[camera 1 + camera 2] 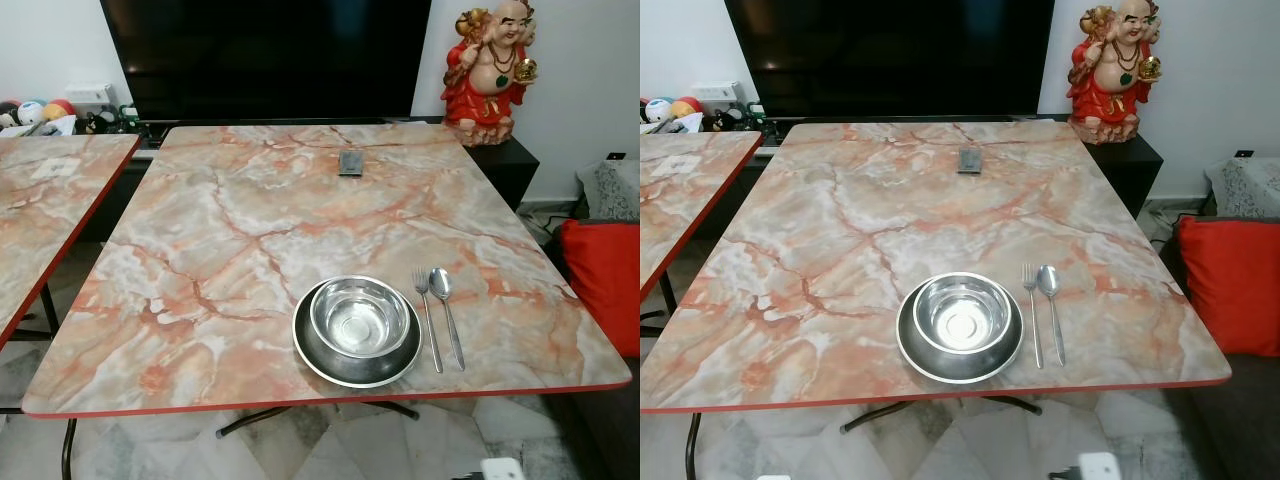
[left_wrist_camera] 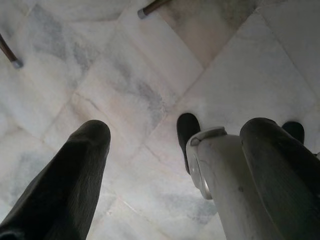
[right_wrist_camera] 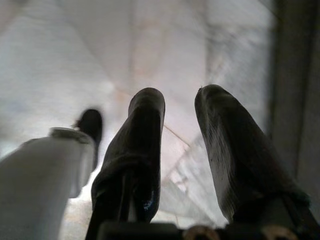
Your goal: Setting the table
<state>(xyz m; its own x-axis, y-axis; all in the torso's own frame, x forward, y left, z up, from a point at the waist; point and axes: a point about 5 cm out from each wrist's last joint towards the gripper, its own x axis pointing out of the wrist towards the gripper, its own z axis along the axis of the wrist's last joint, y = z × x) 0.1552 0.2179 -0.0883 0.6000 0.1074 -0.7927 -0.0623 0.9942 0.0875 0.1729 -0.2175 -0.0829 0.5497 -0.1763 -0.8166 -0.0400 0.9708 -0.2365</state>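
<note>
While the marble-patterned table (image 1: 250,230) carries bowl (image 1: 360,318) on plate (image 1: 315,355), fork (image 1: 428,320) just beside, your left claw (image 2: 175,145) and right claw (image 3: 180,107) hang spread over floor tiles (image 2: 125,85), well apart.

No text, label, brand, number or sign can be read anywhere. A small dark object (image 1: 350,162) is seen lying on the table (image 1: 200,260), but any marking on it is too small to be made out.
</note>
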